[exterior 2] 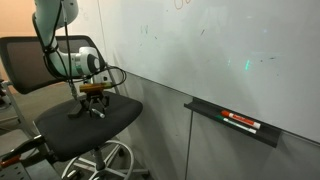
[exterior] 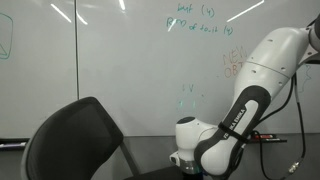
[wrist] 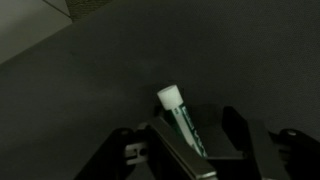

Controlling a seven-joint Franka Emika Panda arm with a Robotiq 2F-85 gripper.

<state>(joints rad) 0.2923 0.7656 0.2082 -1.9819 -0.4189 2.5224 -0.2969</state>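
Downward over a black fabric office chair seat (exterior 2: 70,140), the robot arm's dark two-fingered gripper (exterior 2: 93,104) hung with its fingertips almost on the cushion. It stood nearer the seat's back edge than its front edge in an exterior view. In the wrist view a slim whiteboard marker with a white cap and green-printed barrel (wrist: 181,118) lay flat on the dark fabric between the gripper (wrist: 200,138) fingers. Its cap end pointed away from the camera.

The jaws stood apart, straddling the barrel. The marker sat close against one finger (wrist: 160,140), and a visible gap remained on the other side, so nothing was clamped.

Judging by its look, the marker was light, stiff and smooth-sided. It seemed likely to roll or skid on the soft cushion if nudged from one side only. The middle of the barrel, squarely across its width, appeared the surest place to take hold, well clear of the tapered cap.

Behind the chair ran a wide white whiteboard (exterior 2: 220,50) bearing faint green writing. Its black ledge tray (exterior 2: 200,107) carried a few more markers (exterior 2: 241,122), well apart from the seat.
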